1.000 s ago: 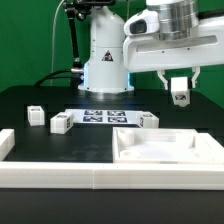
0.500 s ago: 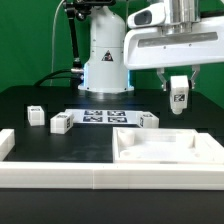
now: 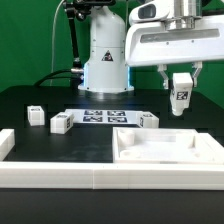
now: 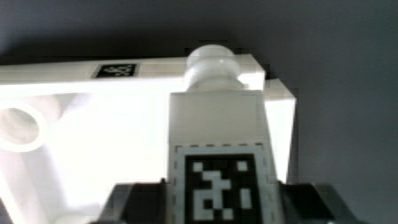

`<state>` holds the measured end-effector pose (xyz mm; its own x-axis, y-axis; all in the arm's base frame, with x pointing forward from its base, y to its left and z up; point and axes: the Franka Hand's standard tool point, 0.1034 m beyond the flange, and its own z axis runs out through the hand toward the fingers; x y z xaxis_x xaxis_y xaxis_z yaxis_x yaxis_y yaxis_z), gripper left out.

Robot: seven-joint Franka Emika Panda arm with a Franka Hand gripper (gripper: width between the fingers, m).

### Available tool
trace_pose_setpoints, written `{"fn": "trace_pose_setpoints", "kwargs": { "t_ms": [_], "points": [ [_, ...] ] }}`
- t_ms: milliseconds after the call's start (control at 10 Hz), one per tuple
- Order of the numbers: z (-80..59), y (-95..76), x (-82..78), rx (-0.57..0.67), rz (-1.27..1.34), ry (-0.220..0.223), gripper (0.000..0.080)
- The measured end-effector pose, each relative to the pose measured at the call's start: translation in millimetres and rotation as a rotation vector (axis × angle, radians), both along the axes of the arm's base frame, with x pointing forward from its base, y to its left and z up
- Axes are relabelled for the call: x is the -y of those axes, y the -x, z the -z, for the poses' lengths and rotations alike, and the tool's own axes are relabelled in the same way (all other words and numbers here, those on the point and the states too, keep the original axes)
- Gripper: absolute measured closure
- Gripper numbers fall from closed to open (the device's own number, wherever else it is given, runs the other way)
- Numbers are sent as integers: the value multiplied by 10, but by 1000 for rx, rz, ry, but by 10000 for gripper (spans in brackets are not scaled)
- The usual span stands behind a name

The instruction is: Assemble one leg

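Moved: pincer (image 3: 181, 86) turned roughly in place, carrying the leg (image 3: 181, 97).
Pincer: clamped on the leg's upper end.
Leg: hung airborne, long axis vertical, above the panel's (image 3: 170, 132) far rim.

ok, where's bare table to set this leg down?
End effector holds the leg. Free: black table between marker board, white panel and front rail; also behind the panel at the exterior view's right. Crowded: loose legs flanking the marker board.
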<state>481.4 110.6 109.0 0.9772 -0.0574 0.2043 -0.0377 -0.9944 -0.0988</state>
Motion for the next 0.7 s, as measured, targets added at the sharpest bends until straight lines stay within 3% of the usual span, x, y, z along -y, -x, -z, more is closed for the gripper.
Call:
{"fn": "trace_pose_setpoints", "kwargs": {
  "t_ms": [200, 700],
  "points": [
    [-8, -40, -1, 6, -12, 2, 509],
    [-85, -818, 58, 103, -44, -12, 509]
  ]
}}
